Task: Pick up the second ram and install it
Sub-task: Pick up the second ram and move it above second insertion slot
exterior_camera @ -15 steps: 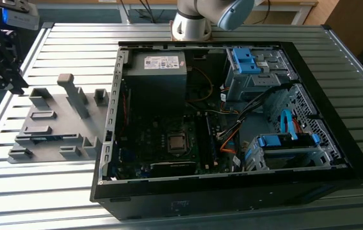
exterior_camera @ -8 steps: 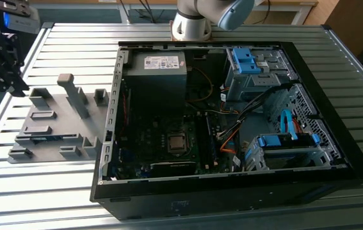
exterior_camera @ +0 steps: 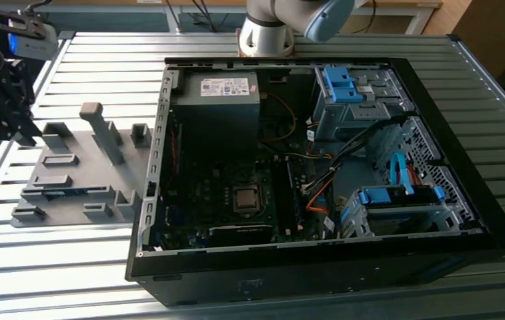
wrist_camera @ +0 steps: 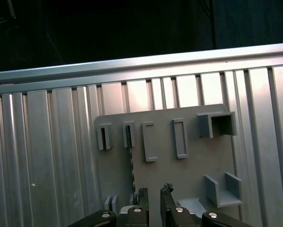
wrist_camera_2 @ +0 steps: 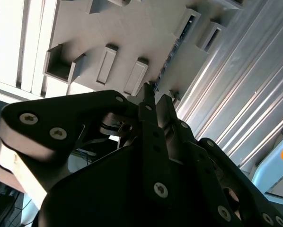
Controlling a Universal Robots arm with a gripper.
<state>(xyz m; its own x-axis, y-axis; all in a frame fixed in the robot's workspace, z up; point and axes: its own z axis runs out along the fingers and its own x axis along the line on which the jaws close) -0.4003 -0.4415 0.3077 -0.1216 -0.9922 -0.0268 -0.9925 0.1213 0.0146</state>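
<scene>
The silver slatted table [exterior_camera: 101, 60] looks like bare metal, smooth and a little shiny. The grey moulded holder plate [wrist_camera: 193, 175] looks like matt plastic. The black gripper [wrist_camera_2: 156, 97] has a matt finish, with bright metal screws [wrist_camera_2: 161, 189]. The black computer case [exterior_camera: 323, 277] seems matt painted metal, and the blue drive brackets [exterior_camera: 339, 83] inside it look like smooth plastic.

A ribbed surface [exterior_camera: 65, 267] of pale metal slats carries everything, with soft light gleaming along its ridges. In the exterior view a brown wooden panel [exterior_camera: 494, 27] stands past its corner on the exterior view's right. In the first wrist view, deep shadow [wrist_camera: 132, 28] lies beyond the surface's edge.
</scene>
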